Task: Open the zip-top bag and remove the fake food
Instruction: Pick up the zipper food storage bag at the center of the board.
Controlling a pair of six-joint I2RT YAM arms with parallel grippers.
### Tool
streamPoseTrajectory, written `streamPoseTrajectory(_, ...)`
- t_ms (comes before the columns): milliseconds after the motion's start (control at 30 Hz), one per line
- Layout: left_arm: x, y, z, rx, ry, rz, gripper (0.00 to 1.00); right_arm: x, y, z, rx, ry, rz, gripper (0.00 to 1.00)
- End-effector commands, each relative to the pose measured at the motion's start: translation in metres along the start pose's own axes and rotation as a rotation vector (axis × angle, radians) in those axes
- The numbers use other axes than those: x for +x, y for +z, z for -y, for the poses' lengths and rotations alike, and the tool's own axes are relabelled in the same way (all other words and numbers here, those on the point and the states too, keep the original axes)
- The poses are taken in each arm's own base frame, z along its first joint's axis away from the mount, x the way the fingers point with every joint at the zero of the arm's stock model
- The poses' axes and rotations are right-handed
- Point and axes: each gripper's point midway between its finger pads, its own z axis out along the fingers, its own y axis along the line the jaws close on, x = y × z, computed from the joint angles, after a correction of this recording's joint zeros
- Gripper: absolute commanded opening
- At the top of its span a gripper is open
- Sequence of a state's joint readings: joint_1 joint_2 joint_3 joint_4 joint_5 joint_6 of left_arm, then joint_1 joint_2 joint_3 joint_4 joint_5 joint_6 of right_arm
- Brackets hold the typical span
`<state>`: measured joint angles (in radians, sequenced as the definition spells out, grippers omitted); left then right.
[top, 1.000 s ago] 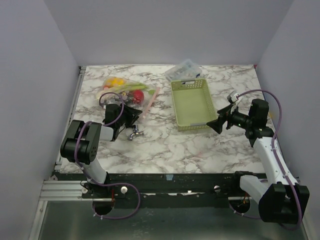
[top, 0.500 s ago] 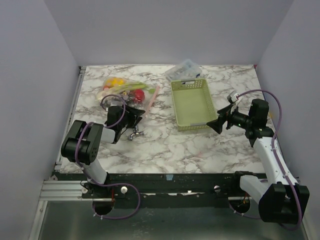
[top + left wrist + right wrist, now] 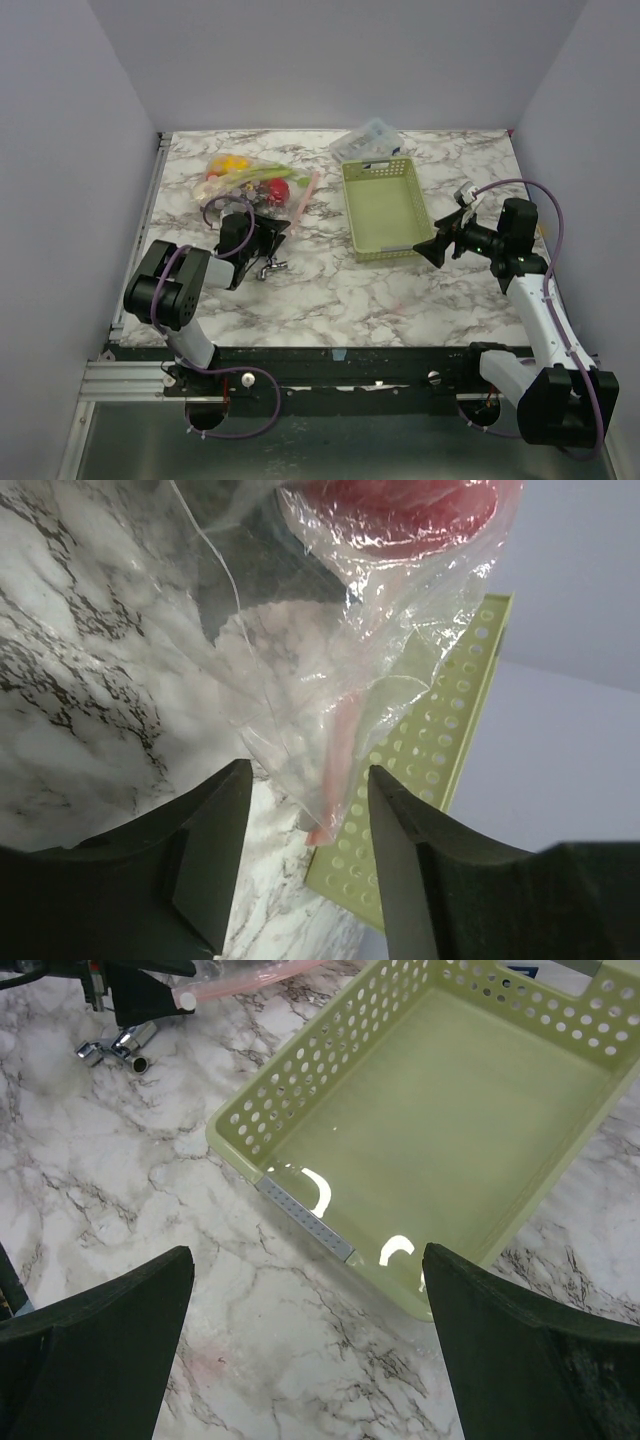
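Note:
The zip-top bag (image 3: 255, 185) lies at the back left of the marble table, clear and crinkly, with a pinkish zip strip (image 3: 305, 195) along its right edge. Fake food shows inside it: a red fruit (image 3: 277, 191) and a yellow lemon (image 3: 232, 162). My left gripper (image 3: 276, 232) sits at the bag's near corner. In the left wrist view the bag (image 3: 300, 680) and its strip end (image 3: 338, 755) hang between the jaws of the left gripper (image 3: 310, 770), which stand apart and do not touch it. My right gripper (image 3: 430, 248) is open and holds nothing, just off the basket's near right corner.
A pale green slotted basket (image 3: 352, 210) stands right of the bag, with nothing in it (image 3: 300, 1205). Behind it lies a clear rigid box (image 3: 370, 140). A small metal fitting (image 3: 268, 267) lies on the table close to the left gripper.
The left gripper's jaws have spread a little and the left wrist has shifted slightly beside the bag's corner. The right arm has not moved.

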<state>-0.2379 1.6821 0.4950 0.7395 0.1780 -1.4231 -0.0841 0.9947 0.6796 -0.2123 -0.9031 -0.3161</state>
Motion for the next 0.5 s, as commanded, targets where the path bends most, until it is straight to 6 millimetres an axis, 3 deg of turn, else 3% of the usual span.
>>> streamPoseTrajectory(0, -0.011, 0.012, -0.005, -0.027, -0.031, 0.062, 0.48, -0.005, -0.001, -0.005, -0.022, -0.023, 0.013, 1.00)
streamPoseTrajectory(267, -0.013, 0.012, -0.003, -0.029, 0.010, 0.068, 0.22, -0.006, -0.002, -0.006, -0.022, -0.030, 0.017, 1.00)
streamPoseTrajectory(433, -0.013, 0.007, 0.013, 0.008, 0.071, 0.054, 0.00, -0.007, -0.002, -0.006, -0.024, -0.032, 0.018, 1.00)
streamPoseTrajectory(467, -0.012, 0.006, 0.019, 0.018, 0.087, 0.048, 0.00, -0.007, -0.002, -0.006, -0.024, -0.031, 0.019, 1.00)
